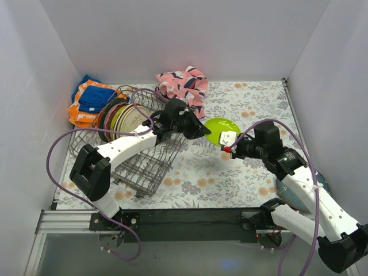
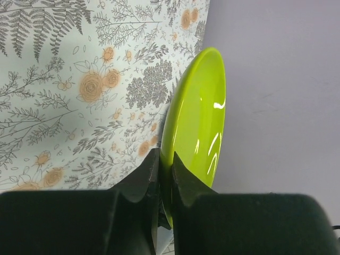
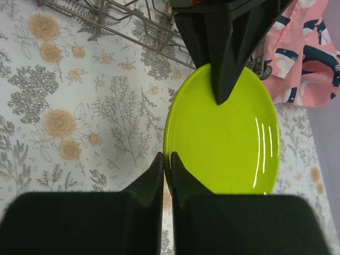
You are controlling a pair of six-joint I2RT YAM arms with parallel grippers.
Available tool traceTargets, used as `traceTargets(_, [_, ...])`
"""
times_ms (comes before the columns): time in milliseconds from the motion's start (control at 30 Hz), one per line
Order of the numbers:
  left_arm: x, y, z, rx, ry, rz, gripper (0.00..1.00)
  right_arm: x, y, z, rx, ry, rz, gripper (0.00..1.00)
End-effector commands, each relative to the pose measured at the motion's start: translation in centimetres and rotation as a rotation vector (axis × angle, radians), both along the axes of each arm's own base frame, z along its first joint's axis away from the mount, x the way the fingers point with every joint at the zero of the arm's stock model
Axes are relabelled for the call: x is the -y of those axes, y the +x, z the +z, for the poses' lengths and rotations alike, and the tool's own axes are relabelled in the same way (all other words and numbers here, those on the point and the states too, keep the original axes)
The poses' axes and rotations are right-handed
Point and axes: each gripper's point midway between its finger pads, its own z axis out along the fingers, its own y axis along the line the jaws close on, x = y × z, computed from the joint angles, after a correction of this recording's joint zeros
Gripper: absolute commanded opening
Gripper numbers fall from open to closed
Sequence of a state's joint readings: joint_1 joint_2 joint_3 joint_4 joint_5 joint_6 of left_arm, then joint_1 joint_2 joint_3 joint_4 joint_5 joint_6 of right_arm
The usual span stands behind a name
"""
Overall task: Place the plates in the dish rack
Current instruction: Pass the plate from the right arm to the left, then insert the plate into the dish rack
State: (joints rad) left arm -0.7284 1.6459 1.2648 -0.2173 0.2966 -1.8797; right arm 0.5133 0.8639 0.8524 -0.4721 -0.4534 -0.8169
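Floral-print table cover (image 1: 230,178) boxed in by white walls (image 1: 184,34). Nearest, we log one lime plate (image 1: 218,127) just right of the dish rack (image 1: 144,167), with the right gripper (image 3: 166,156) and left gripper (image 2: 162,156) both clamped on it at opposite rims. Farther back, the one rack holds several upright plates (image 1: 123,118), count unclear; beyond lie one pink cloth (image 1: 184,85) and one orange-blue cloth pile (image 1: 92,100).

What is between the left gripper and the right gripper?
The round lime-green plate: the left gripper and right gripper pinch opposite rims, clearest in the right wrist view.
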Motion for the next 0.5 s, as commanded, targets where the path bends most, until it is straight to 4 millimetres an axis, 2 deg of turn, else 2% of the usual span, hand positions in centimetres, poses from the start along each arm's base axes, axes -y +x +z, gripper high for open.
traceTargets(0, [-1.3,-0.9,4.2,0.150,0.004,-0.029,0.00,-0.3,0.0,0.0,-0.013,0.035,-0.015,0.26])
traceTargets(67, [-3.1,-0.5,4.2,0.240,0.098,-0.010,0.00,-0.1,-0.2,0.1,-0.016,0.039,-0.025,0.47])
traceTargets(100, [-4.1,-0.8,5.4,0.292,0.117,0.000,0.00,0.1,-0.1,0.2,-0.018,0.042,-0.043,0.64])
traceTargets(167, [-6.4,-0.6,5.9,0.393,0.217,0.024,0.00,0.5,-0.1,0.2,-0.022,0.048,-0.067,0.76])
traceTargets(200, [-7.6,-1.1,7.3,0.443,0.227,0.041,0.00,0.6,-0.2,0.1,-0.035,0.054,-0.075,0.82])
traceTargets(267, [-10.4,-0.8,7.4,0.531,0.353,0.069,0.00,1.0,-0.2,0.1,-0.053,0.068,-0.090,0.85])
traceTargets(300, [-11.8,-1.3,8.5,0.573,0.379,0.090,0.00,1.1,-0.1,0.1,-0.071,0.079,-0.103,0.86])
traceTargets(367, [-14.9,-1.2,8.2,0.646,0.533,0.106,0.00,1.6,0.2,-0.2,-0.099,0.092,-0.133,0.87])
traceTargets(400, [-16.3,-1.6,9.0,0.689,0.571,0.115,0.00,1.6,0.2,-0.3,-0.113,0.101,-0.132,0.87])
traceTargets(467, [-18.9,-1.7,8.4,0.729,0.695,0.132,0.00,2.0,0.4,-0.7,-0.139,0.111,-0.153,0.88])
